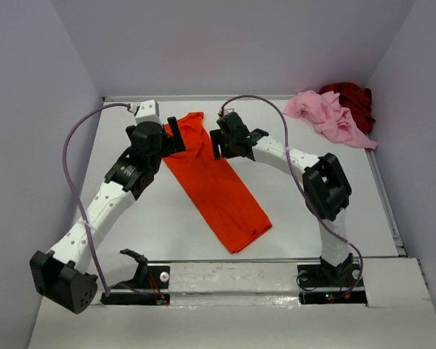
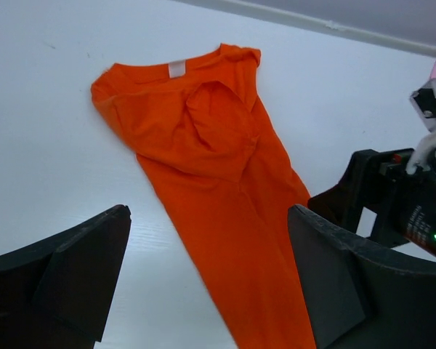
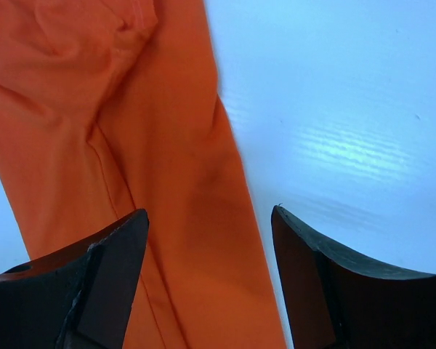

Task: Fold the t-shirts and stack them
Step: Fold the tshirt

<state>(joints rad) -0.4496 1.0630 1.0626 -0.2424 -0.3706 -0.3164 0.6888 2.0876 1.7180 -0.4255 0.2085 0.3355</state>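
Both my grippers are spread: left gripper and right gripper flank orange t-shirt near its collar, seemingly not touching. Shirt folded lengthwise, mid table. Pink t-shirt and dark red t-shirt heaped in far right corner.

1. The orange t-shirt is bright orange all over, no pattern, with a small white tag at the neck.
2. The pink t-shirt is plain light pink.
3. The dark red t-shirt is plain deep red.
4. The table is white.
5. The left gripper and the right gripper are black.
6. The left arm and right arm are white with black joints.
7. The cables are pale purple.
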